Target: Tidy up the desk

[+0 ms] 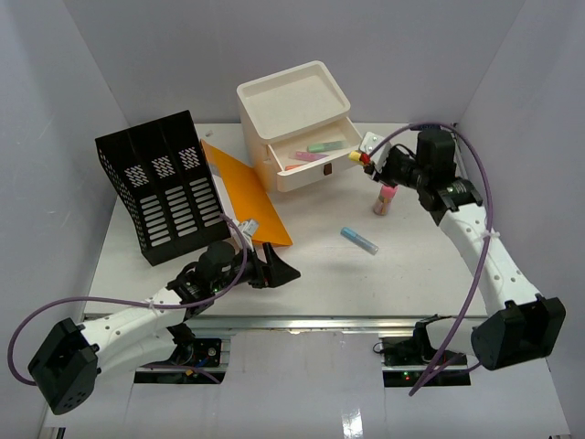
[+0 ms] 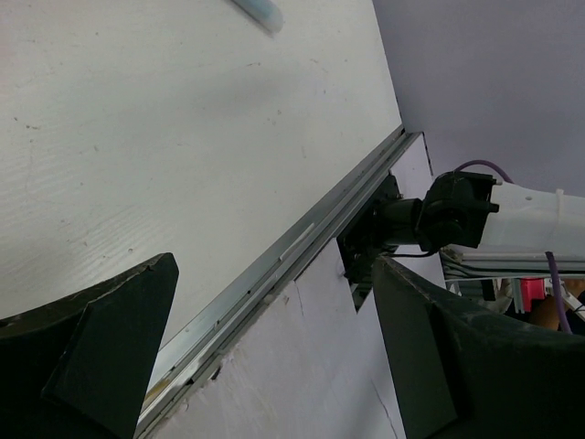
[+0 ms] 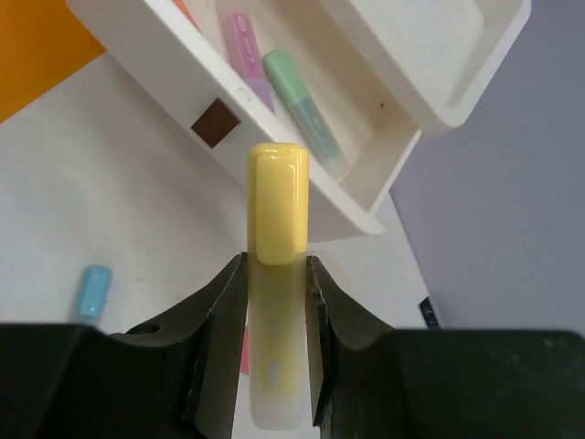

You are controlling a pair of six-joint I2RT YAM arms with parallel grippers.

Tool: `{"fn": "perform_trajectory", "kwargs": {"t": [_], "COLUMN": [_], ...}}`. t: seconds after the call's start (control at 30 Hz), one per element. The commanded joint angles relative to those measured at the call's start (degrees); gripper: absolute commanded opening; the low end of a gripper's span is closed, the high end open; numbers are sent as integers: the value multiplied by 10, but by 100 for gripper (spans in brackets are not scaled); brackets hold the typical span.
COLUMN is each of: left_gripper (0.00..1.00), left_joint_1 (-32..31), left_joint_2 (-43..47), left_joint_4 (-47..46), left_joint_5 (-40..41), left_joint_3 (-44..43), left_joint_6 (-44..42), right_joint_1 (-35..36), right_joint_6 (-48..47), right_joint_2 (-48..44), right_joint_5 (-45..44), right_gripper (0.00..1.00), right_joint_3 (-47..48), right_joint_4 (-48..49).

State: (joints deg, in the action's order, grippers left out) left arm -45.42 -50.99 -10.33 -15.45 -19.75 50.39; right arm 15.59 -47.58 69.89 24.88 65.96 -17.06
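The white desk (image 1: 402,274) has a metal rail (image 1: 320,322) along its front edge. My right gripper (image 1: 368,154) is shut on a yellow highlighter (image 3: 278,210) and holds it just beside the right end of the cream box's open drawer (image 3: 274,160). The drawer holds a green highlighter (image 3: 306,110) and a purple one (image 3: 241,46). A pink-capped bottle (image 1: 384,199) stands upright on the desk below the gripper. A blue highlighter (image 1: 359,240) lies mid-desk. My left gripper (image 1: 274,265) is open and empty, low over the desk's front edge (image 2: 292,256).
A cream drawer box (image 1: 292,110) stands at the back centre. A black file organizer (image 1: 160,187) stands at the left, with an orange folder (image 1: 242,192) lying beside it. Grey walls close in the desk on both sides.
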Motion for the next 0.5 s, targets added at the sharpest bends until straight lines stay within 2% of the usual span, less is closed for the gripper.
{"fn": "perform_trajectory", "kwargs": {"t": [0.0,0.1,0.17,0.4,0.47], "left_gripper": [98,98,98,98,98], "left_joint_1": [-10,-16,-21,-37,-42], "left_joint_2": [-18,-33,-42,-94,-102], "left_joint_4": [-9,-8,-8,12,17], "left_joint_5": [16,29,35,48,53], "left_joint_3": [-22,-28,-34,-77,-89], "left_joint_6": [-10,-10,-12,-37,-43], "right_joint_1": [41,65,90,136,139], "right_joint_6": [-122,-159,-176,-212,-218], "right_joint_2": [98,166,193,273,286], "right_joint_5": [20,18,11,-26,-32], "right_gripper": [12,13,14,18,23], "right_joint_3": [177,285,323,377,380], "right_joint_4": [-79,-117,-126,-118,-113]}}
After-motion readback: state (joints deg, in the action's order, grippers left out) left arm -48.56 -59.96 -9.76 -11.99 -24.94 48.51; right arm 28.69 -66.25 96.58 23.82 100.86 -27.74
